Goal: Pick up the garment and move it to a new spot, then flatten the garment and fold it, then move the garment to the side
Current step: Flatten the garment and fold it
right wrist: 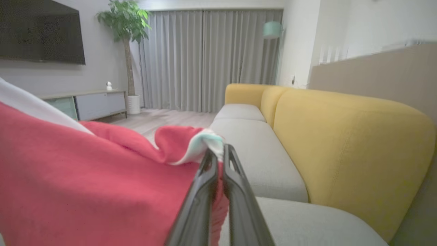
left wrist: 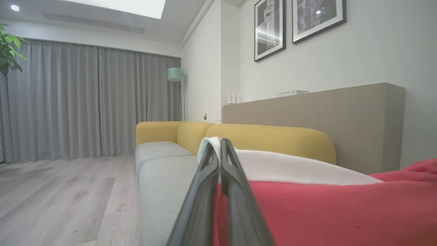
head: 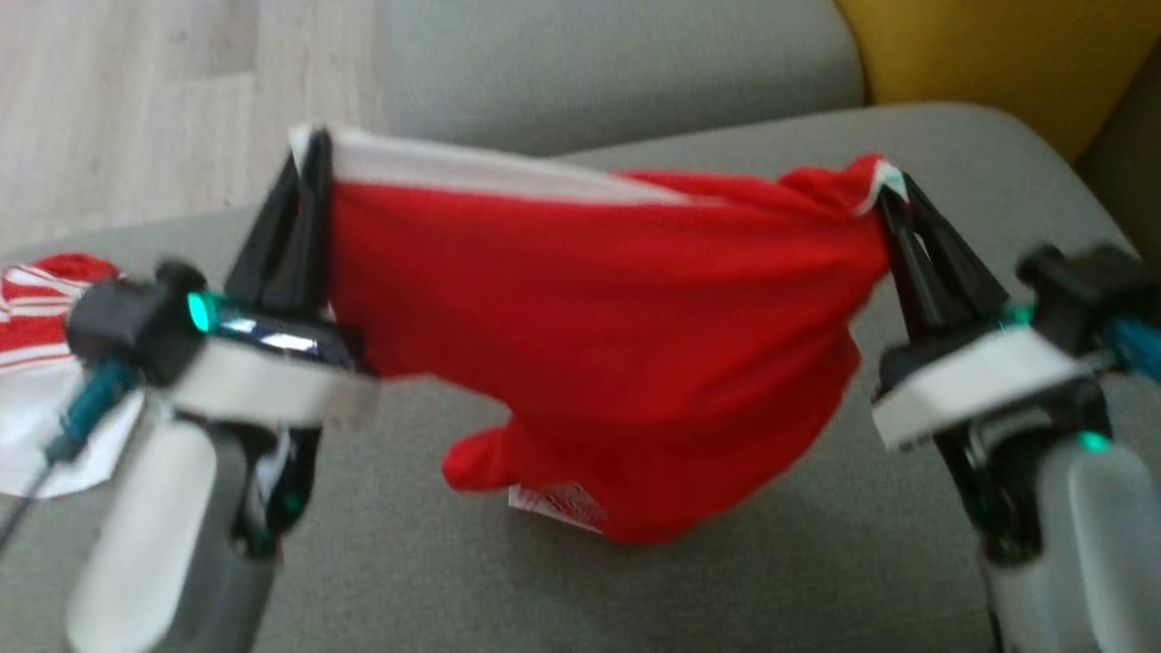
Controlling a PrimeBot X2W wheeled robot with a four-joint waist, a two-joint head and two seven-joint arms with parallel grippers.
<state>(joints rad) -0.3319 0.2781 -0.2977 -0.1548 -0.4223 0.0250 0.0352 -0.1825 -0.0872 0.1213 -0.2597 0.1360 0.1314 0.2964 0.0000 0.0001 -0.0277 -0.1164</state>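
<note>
A red garment (head: 599, 345) with a white band along its top edge hangs stretched between both grippers above the grey sofa seat (head: 816, 562). My left gripper (head: 313, 150) is shut on the garment's left top corner, and my right gripper (head: 889, 195) is shut on its bunched right corner. The lower part sags, and a white label shows near its bottom. In the left wrist view the left gripper (left wrist: 218, 143) pinches the white band beside the red cloth (left wrist: 341, 212). From the right wrist, the right gripper (right wrist: 220, 152) clamps a rolled red and white edge of the garment (right wrist: 85, 184).
A red and white striped cloth (head: 36, 308) lies on the seat at the far left. The yellow sofa back (head: 989, 54) rises at the upper right. Pale wooden floor (head: 136, 100) lies beyond the seat at upper left. More grey cushions (right wrist: 259, 160) run away along the sofa.
</note>
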